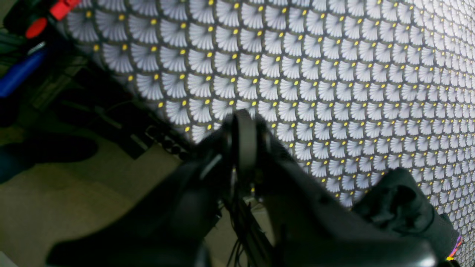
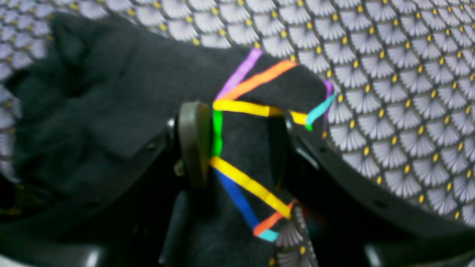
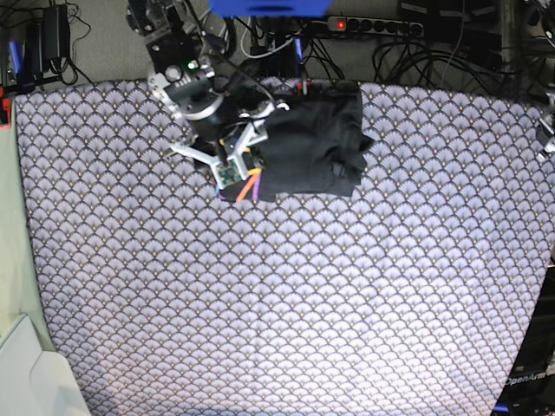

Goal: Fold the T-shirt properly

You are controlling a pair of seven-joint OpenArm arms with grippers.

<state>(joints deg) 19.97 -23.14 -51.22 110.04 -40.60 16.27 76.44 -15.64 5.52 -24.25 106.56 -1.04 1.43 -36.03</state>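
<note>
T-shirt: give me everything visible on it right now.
The T-shirt is dark charcoal, soft knit, bunched into a rough rectangle near the far edge of the patterned cloth, with lumpy folds on one side. A corner is turned up, showing a rainbow line print: purple, orange, yellow, green, blue, cyan. The right gripper is part open above that printed corner, holding nothing. The shirt lies on the cloth. The left gripper is shut and empty, off the shirt.

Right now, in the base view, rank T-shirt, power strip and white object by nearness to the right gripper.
1. T-shirt, under the right gripper.
2. Power strip, along the view's top edge.
3. White object, bottom-left corner of the view.
</note>
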